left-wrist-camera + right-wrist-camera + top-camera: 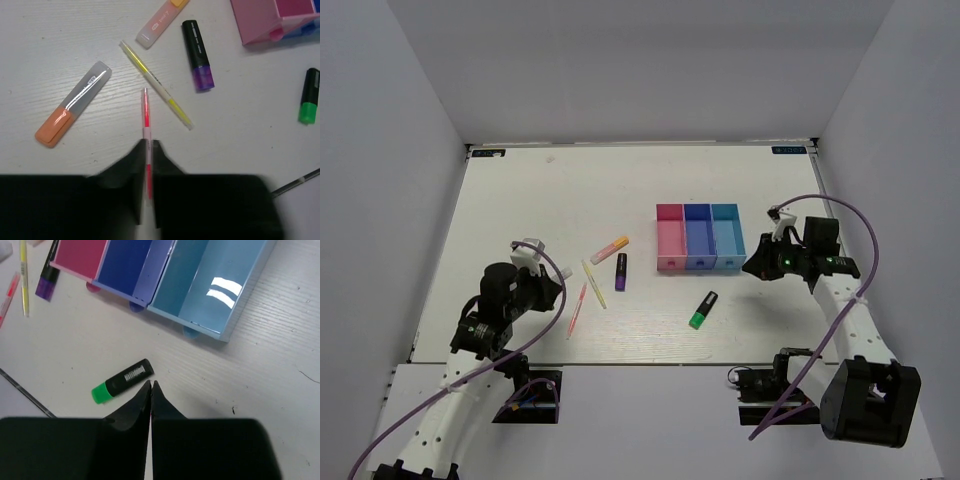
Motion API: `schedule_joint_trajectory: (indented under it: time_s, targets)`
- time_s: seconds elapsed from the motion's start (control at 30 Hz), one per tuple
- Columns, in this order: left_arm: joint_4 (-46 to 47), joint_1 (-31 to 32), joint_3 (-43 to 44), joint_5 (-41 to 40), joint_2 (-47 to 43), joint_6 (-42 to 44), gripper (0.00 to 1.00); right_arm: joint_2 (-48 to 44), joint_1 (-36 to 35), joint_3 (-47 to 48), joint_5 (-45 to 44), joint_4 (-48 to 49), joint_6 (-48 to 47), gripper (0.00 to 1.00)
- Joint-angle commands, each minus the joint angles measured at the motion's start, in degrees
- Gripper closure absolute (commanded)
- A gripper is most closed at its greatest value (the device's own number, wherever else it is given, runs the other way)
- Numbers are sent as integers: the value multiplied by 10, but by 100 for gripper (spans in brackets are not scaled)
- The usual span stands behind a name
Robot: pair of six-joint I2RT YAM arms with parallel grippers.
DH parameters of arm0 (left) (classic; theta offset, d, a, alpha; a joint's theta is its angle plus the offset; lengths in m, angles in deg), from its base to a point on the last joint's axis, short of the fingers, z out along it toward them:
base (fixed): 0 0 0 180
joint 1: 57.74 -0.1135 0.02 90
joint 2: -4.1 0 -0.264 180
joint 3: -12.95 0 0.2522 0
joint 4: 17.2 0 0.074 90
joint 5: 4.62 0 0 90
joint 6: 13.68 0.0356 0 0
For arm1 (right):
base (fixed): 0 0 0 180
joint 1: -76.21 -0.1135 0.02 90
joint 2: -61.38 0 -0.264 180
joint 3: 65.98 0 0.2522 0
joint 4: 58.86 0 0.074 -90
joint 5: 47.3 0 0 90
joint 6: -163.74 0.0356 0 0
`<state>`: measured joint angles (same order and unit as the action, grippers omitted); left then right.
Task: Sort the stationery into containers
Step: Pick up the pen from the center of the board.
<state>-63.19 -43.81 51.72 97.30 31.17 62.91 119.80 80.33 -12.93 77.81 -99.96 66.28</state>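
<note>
**Poised Over the Stationery, Holding Nothing**

Moving just right of the containers (699, 238): right gripper (151, 383), pinched fully shut on nothing. In front of the containers, flat on the worktop (520, 200): green highlighter (703, 310), nearest that side and so a fair first pick for it.

Well left of the containers, raised above the worktop: left gripper (148, 143), drawn down to a thin slit and judged empty. Lined up lengthwise over the pink-red pen (146, 117), glimpsed through the slit yet lying free in the top view; probably aiming before a descent.

Just left of the containers: purple highlighter (621, 271), orange-pink highlighter (610, 249), yellow pen (594, 284). Farther left, an orange-and-grey highlighter (72, 110). Mostly spread apart, hence reachable one at a time. Nothing visible inside any of the three compartments.
</note>
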Motion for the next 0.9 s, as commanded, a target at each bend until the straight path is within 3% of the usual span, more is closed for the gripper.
schedule_joint_trajectory:
  time_s: [0.0, 0.07, 0.13, 0.17, 0.27, 0.37, 0.47, 0.63, 0.77, 0.87]
  targets:
    - [9, -4, 11, 6, 4, -2, 100, 27, 1, 18, 30, -37, -16, 100]
    - [18, -4, 8, 8, 4, -7, 100, 49, -1, 30, 42, -72, -14, 100]
    - [10, -4, 8, 6, 9, -12, 33, 71, -3, 47, 50, -91, -11, 54]
    - [9, -4, 10, 3, 15, -14, 11, 74, -5, 45, 52, -93, 0, 30]
    - [5, -5, 13, 3, 25, -13, 3, 98, -15, 52, 48, -91, 16, 11]
    - [1, -3, 14, 6, 24, -12, 1, 137, -39, 57, 48, -110, 19, 11]
    - [1, -4, 14, 10, 22, -12, 1, 152, -98, 49, -13, -95, 30, 12]
    - [0, -3, 15, 9, 26, -10, 1, 143, -159, 43, -114, -81, 47, 32]
    - [-2, -4, 17, 15, 34, -10, 1, 121, -207, 40, -195, -69, 125, 51]
    - [-3, -4, 18, 21, 40, -11, 1, 123, -234, 40, -224, -76, 169, 48]
